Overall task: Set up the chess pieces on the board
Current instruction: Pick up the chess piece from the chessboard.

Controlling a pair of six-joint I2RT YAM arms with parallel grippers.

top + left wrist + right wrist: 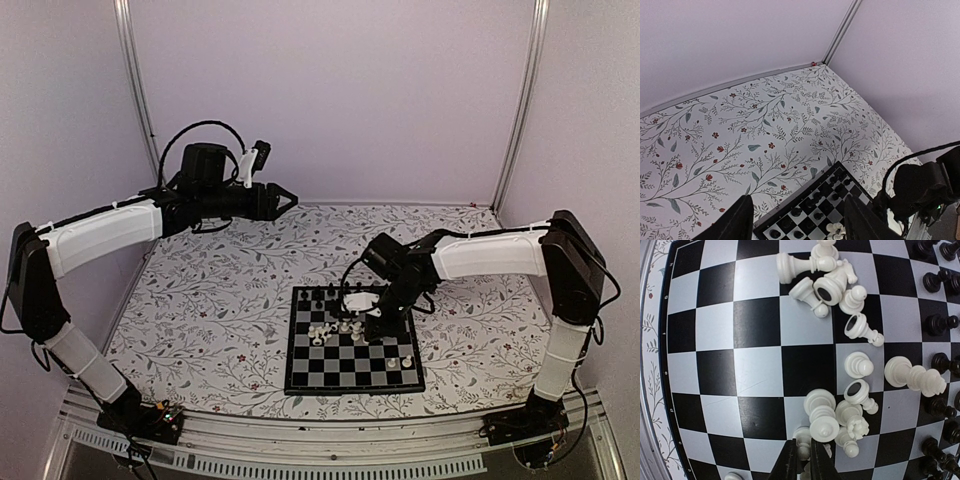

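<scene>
Board (330, 372) lay on the table (220, 300) close to the near edge, right of centre. Black pieces (318, 297) stood in rows along the board's far side. White pieces (822, 415) lay mostly toppled in two clusters mid-board; two stood upright near the board's near-right corner.

Left gripper (290, 199) hung high over the far-left part of the table, fingers (737, 222) spread wide, holding nothing.

Right gripper (803, 444) sat low over the white cluster, fingers nearly together with a white piece showing in the gap. Could not tell whether it was clamped.
</scene>
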